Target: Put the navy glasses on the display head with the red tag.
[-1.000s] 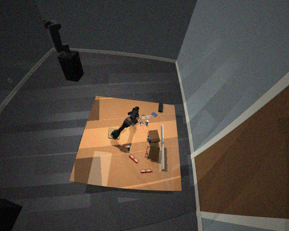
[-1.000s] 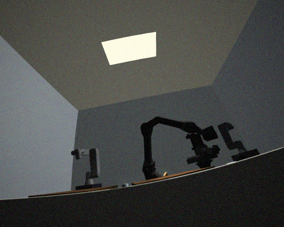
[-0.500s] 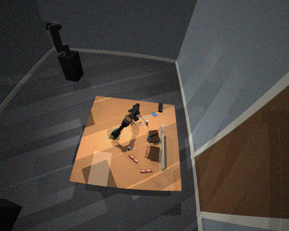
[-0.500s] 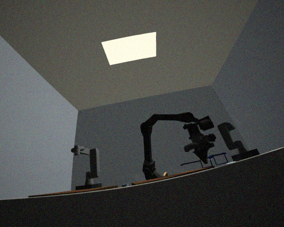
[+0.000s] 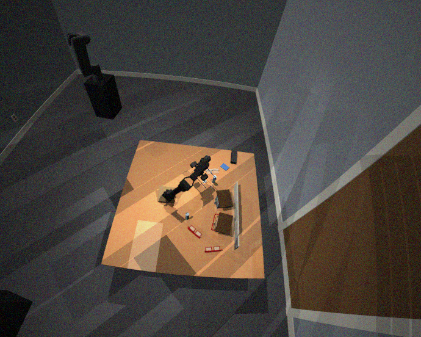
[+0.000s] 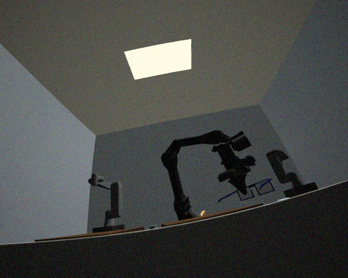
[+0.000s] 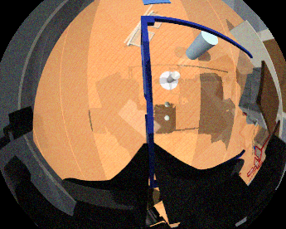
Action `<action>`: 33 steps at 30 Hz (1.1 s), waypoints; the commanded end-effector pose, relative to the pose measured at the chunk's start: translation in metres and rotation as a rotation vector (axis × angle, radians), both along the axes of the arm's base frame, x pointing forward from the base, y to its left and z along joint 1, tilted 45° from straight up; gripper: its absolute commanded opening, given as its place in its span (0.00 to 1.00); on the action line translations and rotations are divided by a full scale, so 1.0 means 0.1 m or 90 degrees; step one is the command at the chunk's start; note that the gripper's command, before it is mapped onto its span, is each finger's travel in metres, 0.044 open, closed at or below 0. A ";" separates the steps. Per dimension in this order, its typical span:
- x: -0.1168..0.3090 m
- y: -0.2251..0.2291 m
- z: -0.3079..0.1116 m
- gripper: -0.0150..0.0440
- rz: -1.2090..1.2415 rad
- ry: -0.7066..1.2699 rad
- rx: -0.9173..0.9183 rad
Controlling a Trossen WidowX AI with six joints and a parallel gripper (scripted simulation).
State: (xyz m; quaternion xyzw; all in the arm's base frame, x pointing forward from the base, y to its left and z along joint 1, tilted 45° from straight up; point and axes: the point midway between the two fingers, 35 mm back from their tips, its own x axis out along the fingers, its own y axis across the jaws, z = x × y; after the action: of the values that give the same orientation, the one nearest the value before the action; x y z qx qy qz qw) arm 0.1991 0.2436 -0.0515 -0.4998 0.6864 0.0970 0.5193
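My gripper is shut on the navy glasses, at the front frame. They hang in the air above the table, with both rims and temples showing in the exterior view. In the wrist view the front runs up from the fingertips and one temple curves right; the other temple's tip shows low at the right. Two brown-topped display stands are at the table's right side, apart from the gripper. The heads' faces and the red tag cannot be made out. A thin red frame is at the lower stand.
A long grey panel stands behind the display stands. A grey-blue cylinder, pale glasses and a blue card lie or stand near the arm. Another small cylinder and two red-framed items are farther off.
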 end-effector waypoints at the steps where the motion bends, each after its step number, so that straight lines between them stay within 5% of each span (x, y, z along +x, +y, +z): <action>1: 0.12 -0.06 0.15 0.25 0.024 0.042 0.025; 33: 0.97 -1.10 1.61 0.25 0.349 0.188 0.272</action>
State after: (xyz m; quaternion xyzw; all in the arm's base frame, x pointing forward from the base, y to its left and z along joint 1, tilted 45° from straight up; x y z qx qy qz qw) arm 0.2956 0.1445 0.0993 -0.5200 0.5762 0.4240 0.4668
